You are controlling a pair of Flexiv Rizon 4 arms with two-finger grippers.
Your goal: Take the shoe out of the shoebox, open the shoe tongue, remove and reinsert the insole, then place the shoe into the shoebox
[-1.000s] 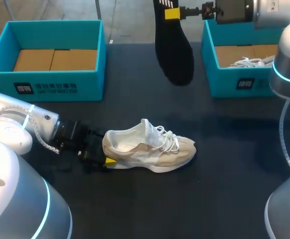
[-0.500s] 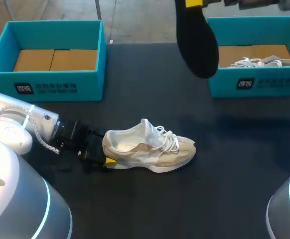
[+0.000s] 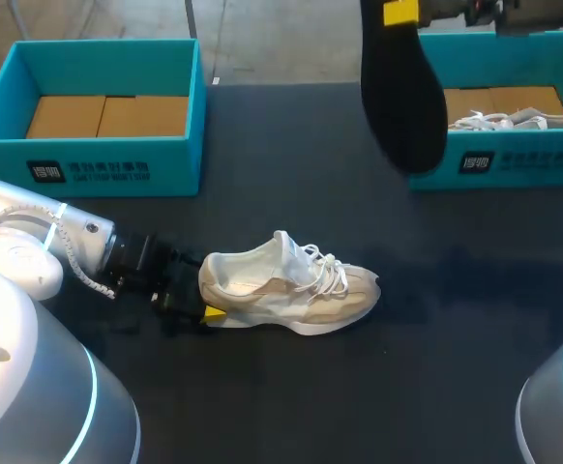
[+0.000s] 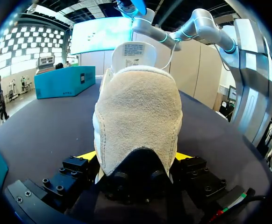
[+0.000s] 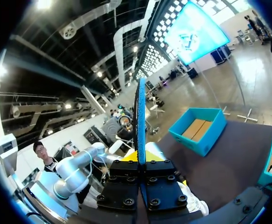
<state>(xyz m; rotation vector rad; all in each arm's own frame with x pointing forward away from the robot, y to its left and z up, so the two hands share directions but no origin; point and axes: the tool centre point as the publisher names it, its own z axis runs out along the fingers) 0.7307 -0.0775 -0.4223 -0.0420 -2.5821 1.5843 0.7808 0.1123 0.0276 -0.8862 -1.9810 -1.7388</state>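
The cream and white shoe [image 3: 291,290] stood on its sole on the dark worktop [image 3: 407,387], with its toe pointing right. The black insole [image 3: 402,92] hung in the air, long end down, up by the right blue shoebox [image 3: 514,164]. The left blue shoebox [image 3: 98,164] stood open.

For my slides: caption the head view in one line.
Right end effector holds the black insole aloft; left end effector clamps the heel of the shoe.

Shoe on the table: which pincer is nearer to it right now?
Left. The left pincer clamps the shoe at its heel; the right pincer holds the insole aloft near the far right shoebox.
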